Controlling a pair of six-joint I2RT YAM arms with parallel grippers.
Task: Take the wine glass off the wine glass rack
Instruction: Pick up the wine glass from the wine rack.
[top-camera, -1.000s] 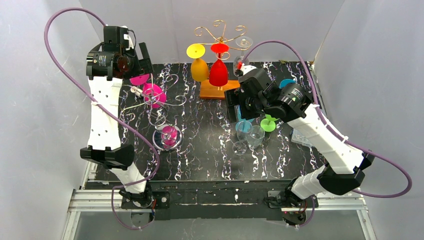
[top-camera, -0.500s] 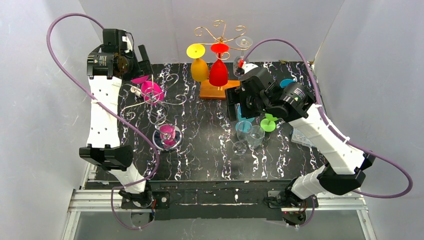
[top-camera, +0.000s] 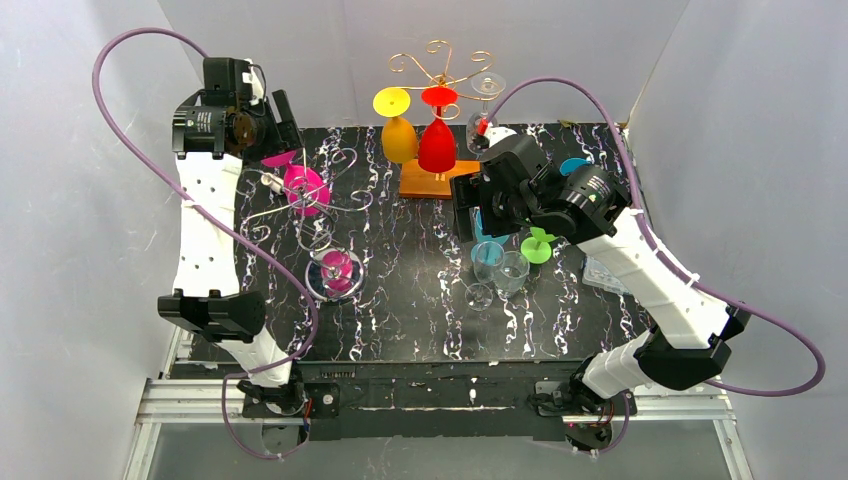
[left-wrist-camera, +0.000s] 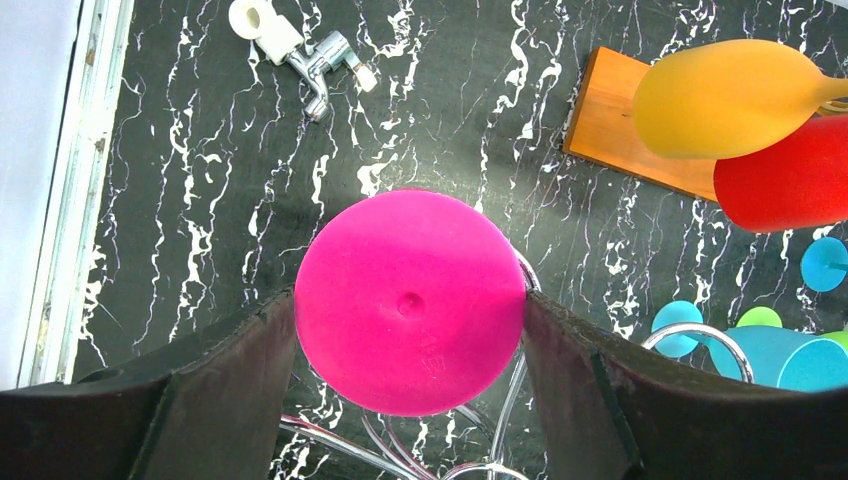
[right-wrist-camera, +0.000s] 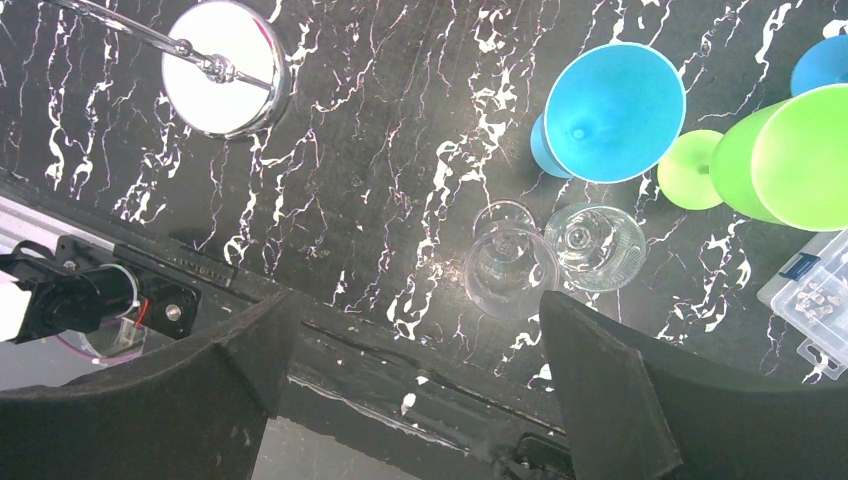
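Two arms work over a black marbled table (top-camera: 400, 320). At far left, the left gripper (left-wrist-camera: 410, 305) sits over the silver wire rack (top-camera: 322, 215), its fingers pressed against both sides of the round foot of the pink wine glass (left-wrist-camera: 385, 260), which hangs on the rack's far-left hook. Right of centre, the right gripper (right-wrist-camera: 418, 310) hovers spread wide with nothing between its fingers, above two clear glasses (right-wrist-camera: 510, 268) standing on the table. A yellow glass (top-camera: 398, 138) and a red glass (top-camera: 437, 148) hang on the far gold rack (top-camera: 437, 60).
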